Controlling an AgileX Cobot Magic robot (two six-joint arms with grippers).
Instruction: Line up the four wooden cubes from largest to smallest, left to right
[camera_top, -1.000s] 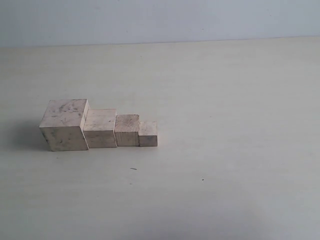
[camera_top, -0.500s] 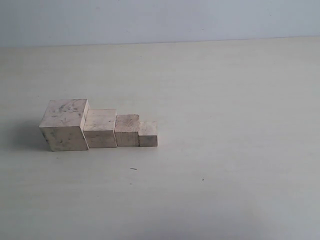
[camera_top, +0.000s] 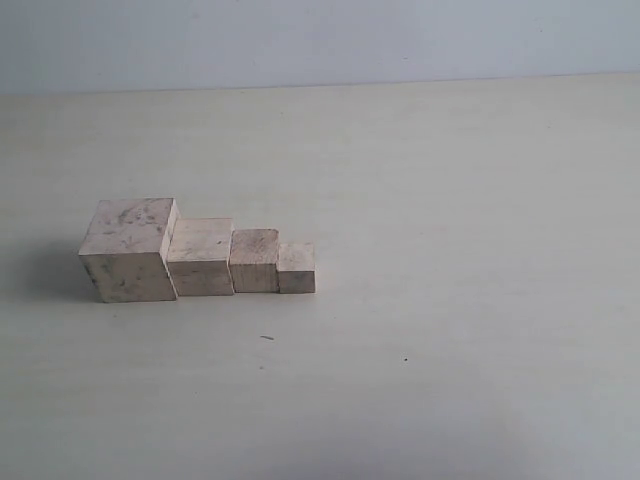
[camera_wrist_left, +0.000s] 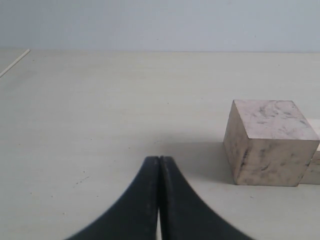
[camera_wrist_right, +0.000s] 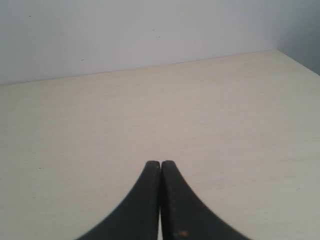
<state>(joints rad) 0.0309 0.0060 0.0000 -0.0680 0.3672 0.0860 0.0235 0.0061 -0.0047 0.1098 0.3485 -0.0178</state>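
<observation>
Neat row of cubes (camera_top: 215, 262), big to small
Biggest cube (camera_top: 128, 250) far left, smallest cube (camera_top: 296, 267) far right; left gripper (camera_wrist_left: 159, 159) and right gripper (camera_wrist_right: 160, 162) both pinched closed, empty.

Nothing visibly changes across the three moments of the exterior view. The largest cube (camera_top: 128, 250), the second cube (camera_top: 200, 257), the third cube (camera_top: 254, 260) and the smallest cube (camera_top: 296, 267) show no shift, no turn and no new gap between neighbours. Their shadows on the table (camera_top: 450, 300) fall just as before. The left gripper (camera_wrist_left: 159, 159) and the right gripper (camera_wrist_right: 160, 162) appear only in the present wrist views. With no earlier wrist picture to hold them against, whether either one moves cannot be told.
</observation>
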